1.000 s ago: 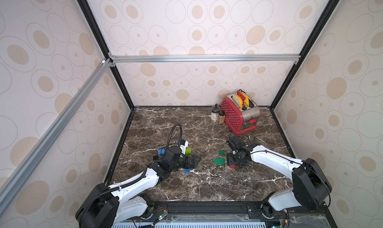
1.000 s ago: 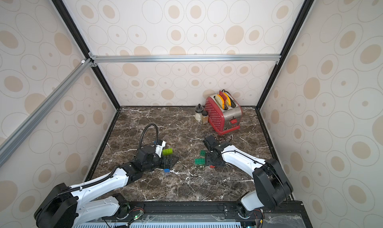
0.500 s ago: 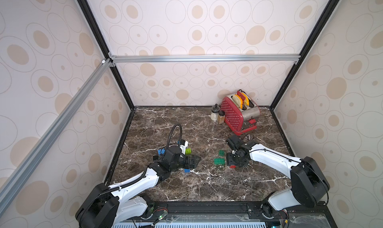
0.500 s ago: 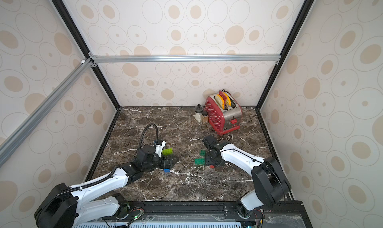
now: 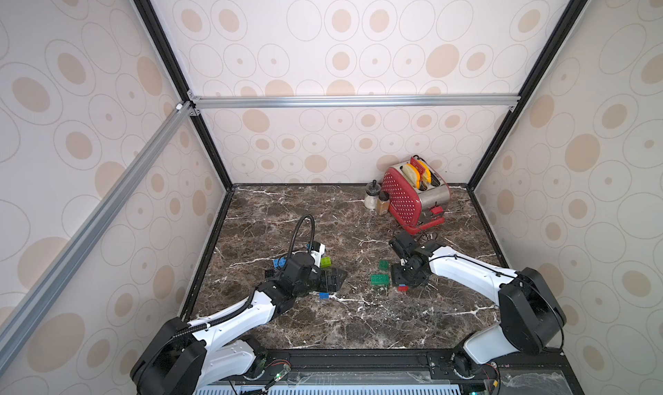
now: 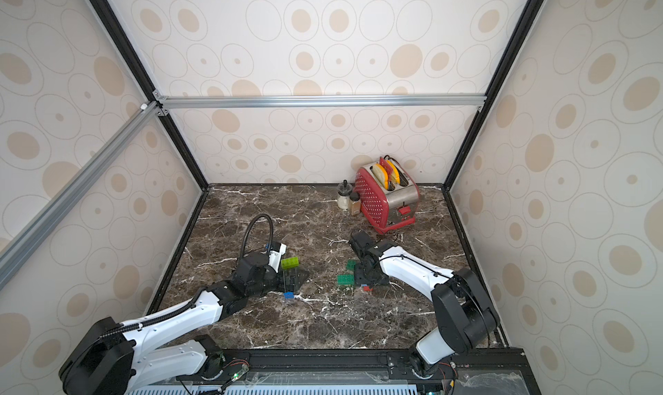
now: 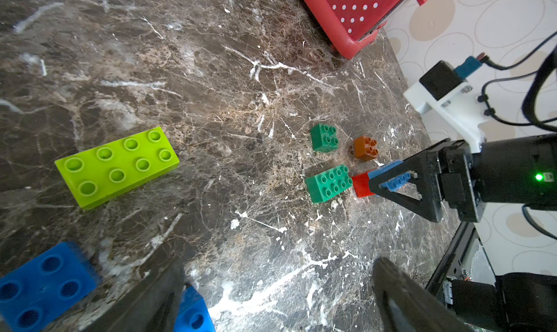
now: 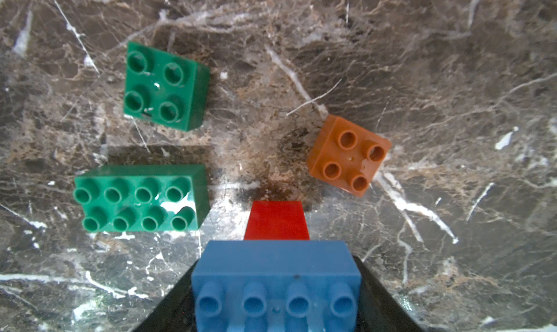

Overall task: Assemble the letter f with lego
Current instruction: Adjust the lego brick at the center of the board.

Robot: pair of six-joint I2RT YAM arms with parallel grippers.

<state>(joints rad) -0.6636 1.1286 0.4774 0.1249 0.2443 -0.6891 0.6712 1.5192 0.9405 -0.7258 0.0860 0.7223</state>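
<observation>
My right gripper (image 8: 275, 288) is shut on a blue oblong lego brick (image 8: 275, 264), studs facing the camera. A red brick (image 8: 276, 220) sits under it, low over the marble. Beside them lie a dark green oblong brick (image 8: 138, 199), a dark green square brick (image 8: 164, 86) and an orange square brick (image 8: 349, 155). In the left wrist view the right gripper (image 7: 391, 181) holds the stack next to the dark green oblong brick (image 7: 328, 184). My left gripper (image 7: 275, 273) stands open and empty, with a lime green brick (image 7: 116, 166) and two blue bricks (image 7: 42, 285) (image 7: 193, 312) close by.
A red toaster (image 5: 412, 196) with two small jars (image 5: 371, 196) stands at the back right of the marble floor. Patterned walls and black frame posts enclose the floor. In a top view the lime brick (image 6: 290, 263) and a blue brick (image 6: 288, 295) flank the left gripper.
</observation>
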